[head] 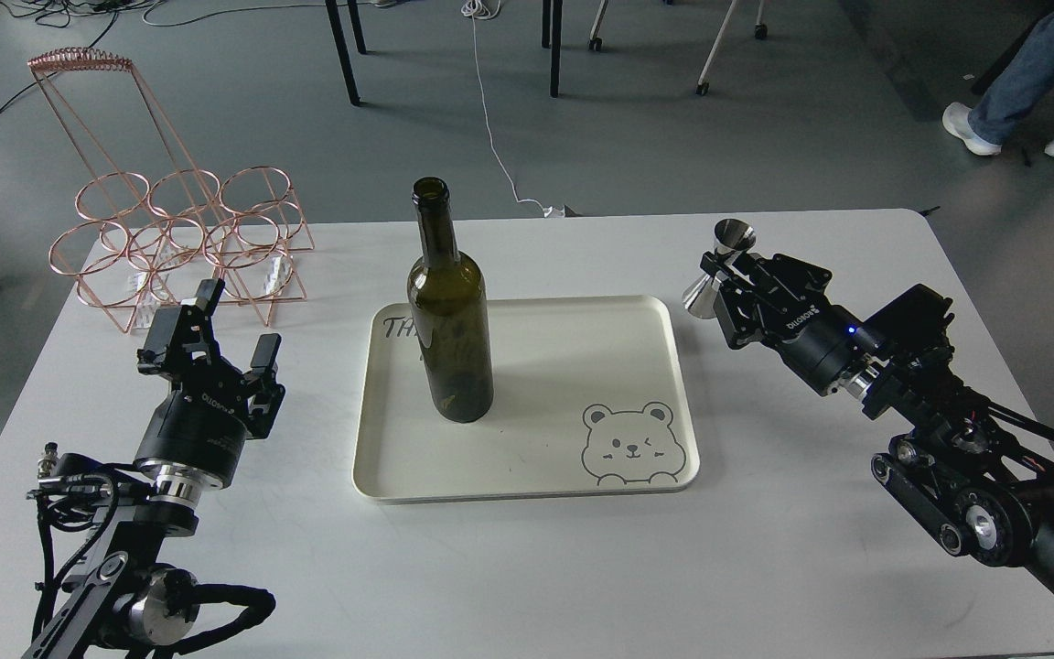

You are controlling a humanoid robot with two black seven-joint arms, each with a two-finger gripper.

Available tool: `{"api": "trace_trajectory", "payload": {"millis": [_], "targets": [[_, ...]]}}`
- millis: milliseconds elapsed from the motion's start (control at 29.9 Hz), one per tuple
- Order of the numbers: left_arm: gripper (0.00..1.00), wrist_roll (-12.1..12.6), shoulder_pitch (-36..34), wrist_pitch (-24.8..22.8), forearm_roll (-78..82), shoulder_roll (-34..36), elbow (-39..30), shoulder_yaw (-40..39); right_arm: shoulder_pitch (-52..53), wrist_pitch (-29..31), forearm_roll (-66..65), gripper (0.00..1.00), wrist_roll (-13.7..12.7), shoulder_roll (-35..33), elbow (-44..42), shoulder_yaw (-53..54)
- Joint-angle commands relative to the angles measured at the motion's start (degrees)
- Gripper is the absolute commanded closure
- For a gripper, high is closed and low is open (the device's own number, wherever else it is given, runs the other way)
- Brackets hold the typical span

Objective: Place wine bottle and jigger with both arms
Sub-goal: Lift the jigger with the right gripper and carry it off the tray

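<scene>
A white table [765,549] seen from above, with a cream tray [527,467] at its centre. A small bear face is drawn in the tray's near right corner. The wine bottle [449,320], dark olive green and uncorked, stands upright on the left part of the tray, touched by neither arm.

The left gripper [236,329] sits to the left of the tray, well apart from the bottle, its two fingers spread and holding nothing.

The right gripper [721,275] is just beyond the tray's far right corner, its fingers closed around the waist of the jigger [717,267], a shiny silver double cone. The jigger is tilted, and it appears to be lifted off the table, though this angle makes that hard to confirm.

A copper wire rack [181,240] stands at the table's far left corner.
</scene>
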Motion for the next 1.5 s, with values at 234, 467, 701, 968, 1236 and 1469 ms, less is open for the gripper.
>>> {"api": "trace_trajectory", "payload": {"millis": [234, 467, 701, 968, 1236, 1469], "targets": [[0.02, 0.0, 0.0, 0.0, 0.0, 0.1, 0.0, 0.1, -9.4, 0.0, 4.8, 0.77, 0.0, -3.8, -0.6, 8.6], [0.02, 0.1, 0.0, 0.0, 0.0, 0.3, 0.0, 0.1, -10.9, 0.0, 7.2, 0.76, 0.0, -4.1, -3.1, 8.5], [0.02, 0.1, 0.1, 0.0, 0.1, 0.0, 0.0, 0.1, -11.4, 0.0, 7.3, 0.76, 0.0, -3.3, -4.7, 8.5], [0.02, 0.0, 0.0, -0.1, 0.1, 0.0, 0.0, 0.2, -10.4, 0.0, 7.3, 0.76, 0.0, -2.6, -7.9, 8.2], [0.02, 0.1, 0.0, -0.1, 0.1, 0.0, 0.0, 0.3, -10.4, 0.0, 7.4, 0.59, 0.0, -2.5, -7.8, 8.2], [0.02, 0.1, -0.1, -0.1, 0.1, 0.1, 0.1, 0.3, -10.4, 0.0, 8.4, 0.47, 0.0, -2.6, -7.5, 8.0]]}}
